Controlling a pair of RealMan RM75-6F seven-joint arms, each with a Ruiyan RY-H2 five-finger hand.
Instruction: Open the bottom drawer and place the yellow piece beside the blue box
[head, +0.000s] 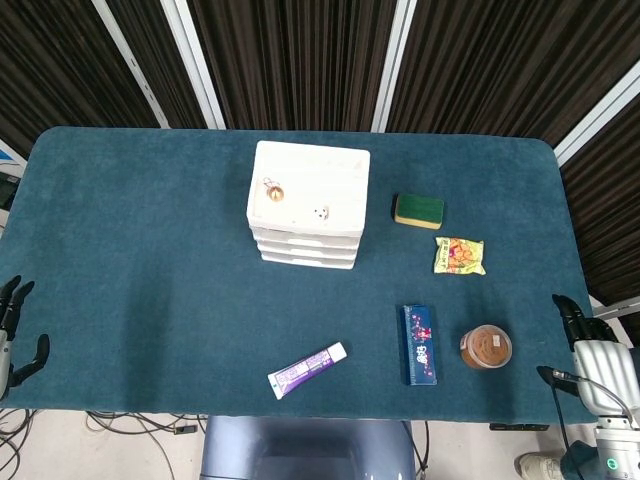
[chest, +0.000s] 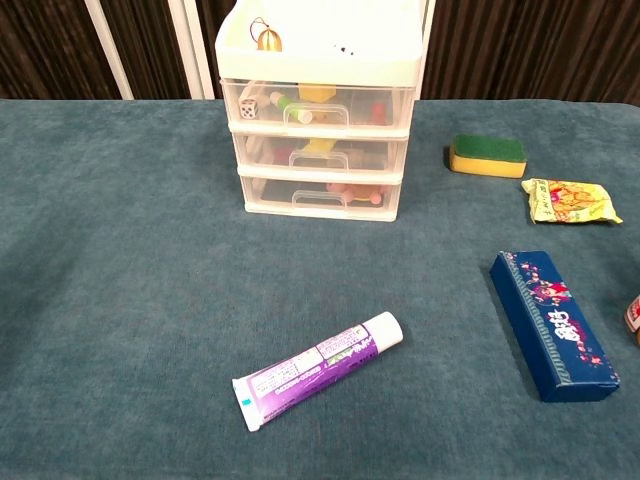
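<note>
A white three-drawer unit (head: 308, 201) (chest: 318, 110) stands at the table's middle back, all drawers closed. Its bottom drawer (chest: 320, 193) shows small coloured pieces through the clear front; I cannot pick out a yellow piece in it. The blue box (head: 420, 344) (chest: 552, 323) lies flat at the front right. My left hand (head: 12, 335) hangs off the table's left front edge, fingers apart, holding nothing. Past the right front edge sits my right hand (head: 588, 340), fingers spread and empty. Both hands are far from the drawers.
A purple toothpaste tube (head: 307, 369) (chest: 318, 369) lies at the front centre. A green-and-yellow sponge (head: 419, 210) (chest: 488, 155), a yellow snack packet (head: 459, 255) (chest: 568, 200) and a round brown-lidded tub (head: 486, 347) sit on the right. A small bell (head: 273, 190) and a die (head: 321, 212) rest on the unit's top.
</note>
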